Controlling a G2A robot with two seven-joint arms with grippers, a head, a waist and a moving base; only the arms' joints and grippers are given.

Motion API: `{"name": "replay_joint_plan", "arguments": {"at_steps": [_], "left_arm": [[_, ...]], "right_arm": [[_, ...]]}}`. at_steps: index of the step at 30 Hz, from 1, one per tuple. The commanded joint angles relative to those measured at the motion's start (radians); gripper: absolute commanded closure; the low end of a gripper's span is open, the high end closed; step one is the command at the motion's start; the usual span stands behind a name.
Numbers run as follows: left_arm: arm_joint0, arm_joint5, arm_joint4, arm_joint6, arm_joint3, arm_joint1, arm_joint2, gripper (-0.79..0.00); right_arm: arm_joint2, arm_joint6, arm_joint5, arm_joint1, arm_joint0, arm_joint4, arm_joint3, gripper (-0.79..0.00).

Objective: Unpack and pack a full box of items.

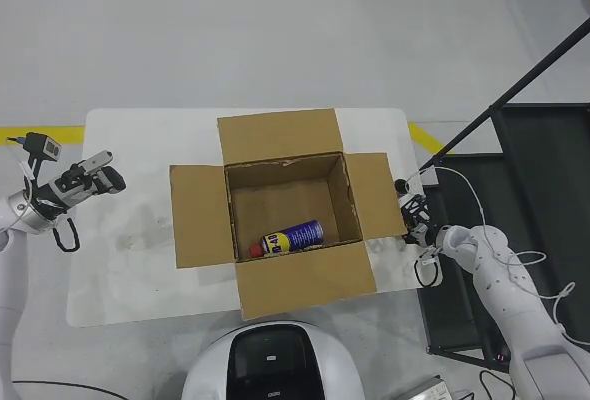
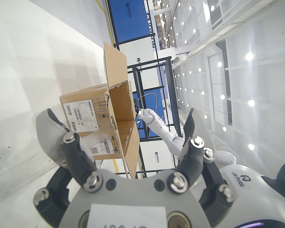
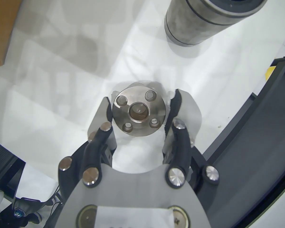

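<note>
White tabletop (image 1: 135, 270) carries everything. Over its left end the left hand (image 1: 103, 178) hovers with its fingers spread wide, holding nothing. In the middle stands the cardboard box (image 1: 200, 215), flaps folded out, with a spray can (image 1: 287, 240) lying on its floor. At the right edge the right hand (image 3: 142, 102) is closing on a round metal flange (image 3: 139, 119), near an upright grey cylinder (image 3: 204, 15).

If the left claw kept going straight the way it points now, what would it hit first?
Probably the cardboard box. The open, empty left claw points across the table at the box's labelled side wall, with nothing visible between. Its height against the wall is hard to judge.
</note>
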Motion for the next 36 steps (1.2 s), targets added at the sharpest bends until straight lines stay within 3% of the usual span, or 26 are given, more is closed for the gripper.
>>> {"name": "replay_joint_plan", "arguments": {"at_steps": [1, 2, 3, 14, 21, 25, 31, 36], "left_arm": [[0.000, 0.000, 0.000, 0.000, 0.000, 0.000, 0.000, -0.785], [0.000, 0.000, 0.000, 0.000, 0.000, 0.000, 0.000, -0.785], [0.000, 0.000, 0.000, 0.000, 0.000, 0.000, 0.000, -0.785], [0.000, 0.000, 0.000, 0.000, 0.000, 0.000, 0.000, -0.785], [0.000, 0.000, 0.000, 0.000, 0.000, 0.000, 0.000, -0.785], [0.000, 0.000, 0.000, 0.000, 0.000, 0.000, 0.000, -0.785], [0.000, 0.000, 0.000, 0.000, 0.000, 0.000, 0.000, -0.785], [0.000, 0.000, 0.000, 0.000, 0.000, 0.000, 0.000, -0.785]], "right_arm": [[-0.005, -0.012, 0.013, 0.000, -0.003, -0.015, -0.002, -0.083], [-0.005, -0.018, 0.014, 0.000, -0.004, -0.015, -0.003, -0.015], [-0.002, -0.029, 0.016, 0.001, -0.006, -0.018, -0.007, 0.000], [0.144, -0.045, -0.012, 0.050, -0.079, -0.013, -0.126, 0.000], [0.328, 0.023, -0.011, 0.092, -0.198, 0.040, -0.372, 0.000], [0.377, 0.077, -0.001, 0.098, -0.243, 0.090, -0.533, 0.000], [0.339, 0.145, -0.015, 0.094, -0.229, 0.149, -0.736, 0.000], [0.208, 0.209, -0.024, 0.082, -0.162, 0.156, -0.847, 0.000]]}}
